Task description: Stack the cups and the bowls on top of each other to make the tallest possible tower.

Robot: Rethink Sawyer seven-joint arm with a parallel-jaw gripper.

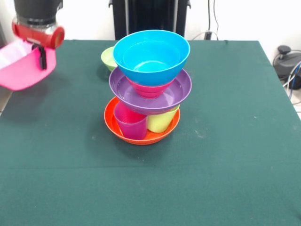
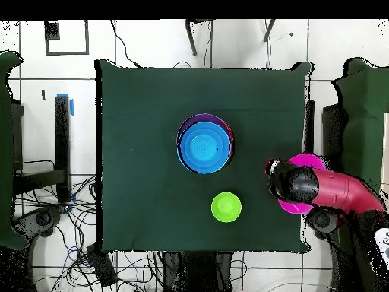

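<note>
Tower [image 1: 149, 89] stands a little beyond mid-table on the green table [image 1: 225, 155]. Nearest and lowest is the orange bowl [image 1: 141, 137], and inside it the purple cup [image 1: 131, 121] and the lime green cup [image 1: 161, 121] stand side by side, purple on the left. On the cups rests the wide purple bowl [image 1: 146, 101], in it a small red bowl [image 1: 148, 89], and on top the big blue bowl [image 1: 151, 55]. Behind the tower, just to its left, a small green bowl [image 1: 107, 57] sits on the cloth. Far left, at the table's edge, the gripper [image 1: 41, 55] is clamped on the rim of the pink bowl [image 1: 21, 68], held tilted above the table
</note>
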